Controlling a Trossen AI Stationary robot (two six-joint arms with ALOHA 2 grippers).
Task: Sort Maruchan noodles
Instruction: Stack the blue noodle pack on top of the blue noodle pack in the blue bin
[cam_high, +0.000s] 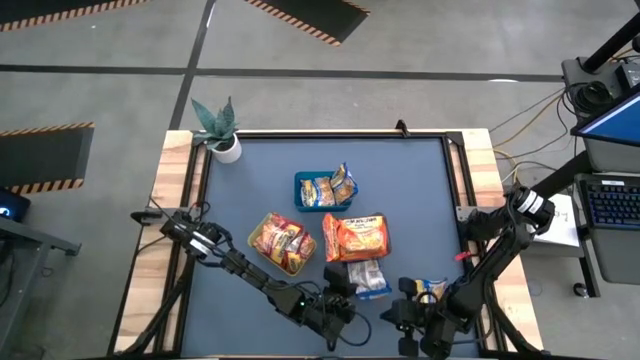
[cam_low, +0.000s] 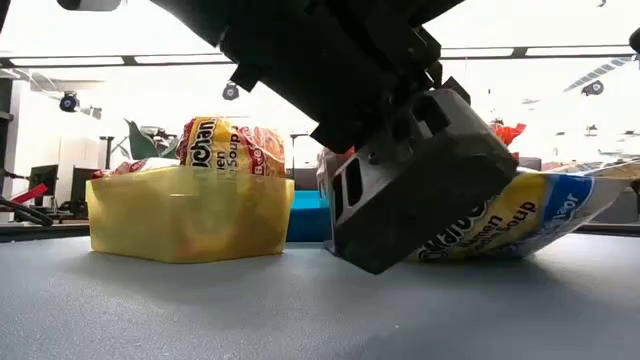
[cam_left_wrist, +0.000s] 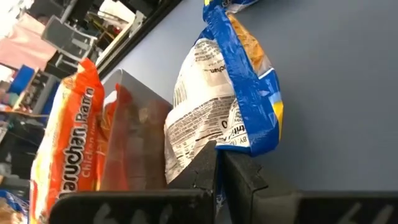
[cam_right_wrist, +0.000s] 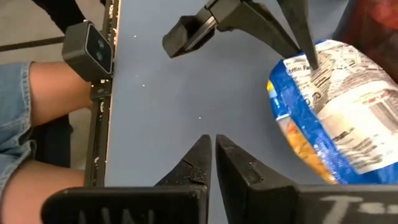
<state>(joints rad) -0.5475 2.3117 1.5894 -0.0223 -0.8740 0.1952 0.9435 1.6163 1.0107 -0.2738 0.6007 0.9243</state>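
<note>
The left gripper (cam_high: 352, 300) is low over the counter (cam_high: 420, 200), at about 6 o'clock from the middle, and its jaws are closed together on the edge of the blue packet (cam_left_wrist: 245, 93); in the left wrist view the crinkled film goes down between the two dark fingers. This packet lies at 6 o'clock from the orange packet (cam_high: 355, 235), which sits on a tray near the middle. At 9 o'clock from that one is the yellow tray (cam_low: 190, 215) with red-orange packets (cam_high: 280, 240) standing in it, and at 12 o'clock is the blue tray (cam_high: 305, 190) with two more blue-and-yellow packets (cam_high: 335, 187). The right gripper (cam_high: 405, 315) waits just at 3 o'clock from the left one, its jaws shut with nothing in them, beside another blue packet (cam_high: 432, 290) on the counter. I think these packets are very light, with a thin and slippery film, and the dry noodle block inside is stiff but breaks easily. The sealed end is flat and empty, so it seems the best place to hold: a pinch there does not crush the noodles. But the packet will hang and swing from such a grip, and I think it could slide out if the move is quick.
</note>
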